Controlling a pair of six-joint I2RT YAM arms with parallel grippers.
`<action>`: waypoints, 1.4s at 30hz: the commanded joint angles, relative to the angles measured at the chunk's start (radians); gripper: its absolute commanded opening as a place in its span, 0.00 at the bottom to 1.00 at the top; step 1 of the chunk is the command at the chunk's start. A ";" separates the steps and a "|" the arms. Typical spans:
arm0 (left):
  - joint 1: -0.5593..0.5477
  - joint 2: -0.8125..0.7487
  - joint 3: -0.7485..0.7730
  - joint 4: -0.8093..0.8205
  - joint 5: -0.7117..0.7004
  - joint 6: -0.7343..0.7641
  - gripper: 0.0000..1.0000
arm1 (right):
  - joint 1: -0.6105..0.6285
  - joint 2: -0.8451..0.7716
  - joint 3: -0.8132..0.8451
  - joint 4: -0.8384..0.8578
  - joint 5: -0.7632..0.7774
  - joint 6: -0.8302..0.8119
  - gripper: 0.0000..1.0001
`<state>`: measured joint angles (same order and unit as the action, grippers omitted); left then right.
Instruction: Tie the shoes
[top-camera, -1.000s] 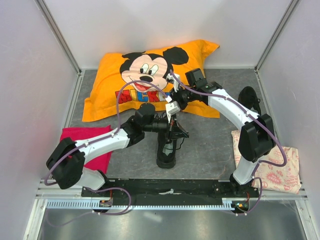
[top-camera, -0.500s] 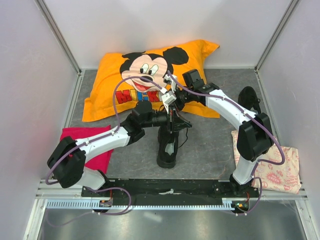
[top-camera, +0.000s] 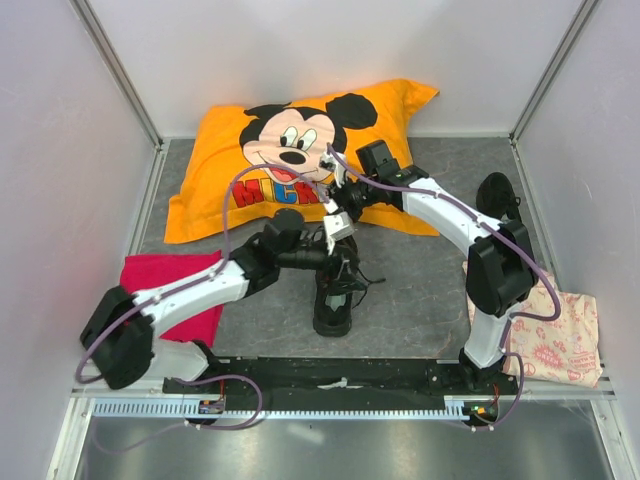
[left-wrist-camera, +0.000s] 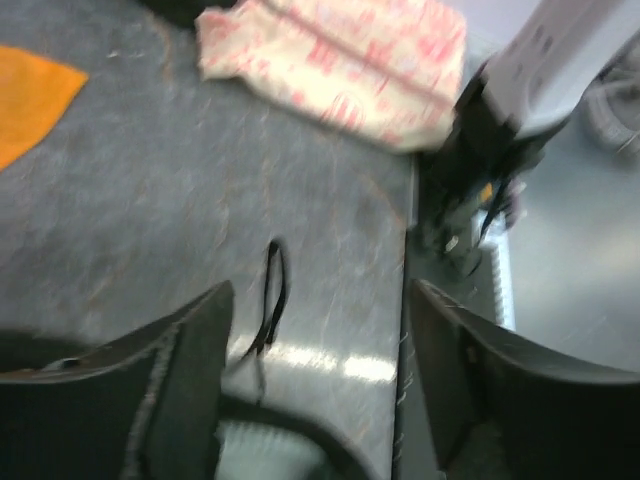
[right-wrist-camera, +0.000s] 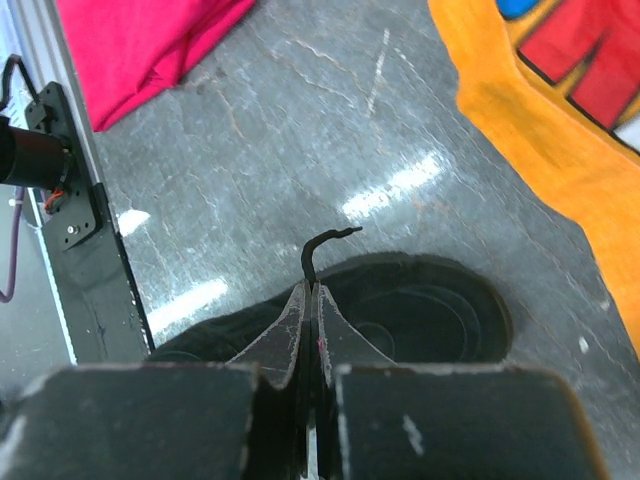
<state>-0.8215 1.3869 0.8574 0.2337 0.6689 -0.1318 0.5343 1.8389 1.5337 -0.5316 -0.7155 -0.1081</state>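
Note:
One black shoe lies mid-table with its toe toward the arms, and its dark opening sits right under my right gripper. A second shoe rests at the far right. My right gripper is shut on a thin black lace, whose end curls out past the fingertips. Just above the near shoe, my left gripper stands wide open with nothing between its fingers. Beyond them a loose lace loop lies on the grey floor.
An orange Mickey pillow lies at the back. A red cloth lies at the left. A patterned pink-and-cream cloth lies at the right by the right arm's base. Walls close in the table.
My left gripper has gone from shut to wide open, letting go of the lace. My right gripper has drawn its lace end slightly left and a little to the front.

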 joint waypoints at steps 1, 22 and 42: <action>0.088 -0.247 -0.050 -0.227 -0.014 0.320 0.86 | 0.036 0.023 0.077 0.033 -0.048 -0.001 0.00; 0.611 -0.295 -0.093 -0.599 0.043 0.829 0.93 | 0.063 -0.072 0.117 -0.128 0.007 -0.133 0.98; 0.372 0.119 0.046 -0.663 0.113 1.126 0.69 | -0.079 -0.277 -0.448 -0.044 0.030 -0.255 0.78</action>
<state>-0.4084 1.4700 0.8497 -0.4679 0.7845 0.9333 0.4576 1.5551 1.1011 -0.6823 -0.6643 -0.3645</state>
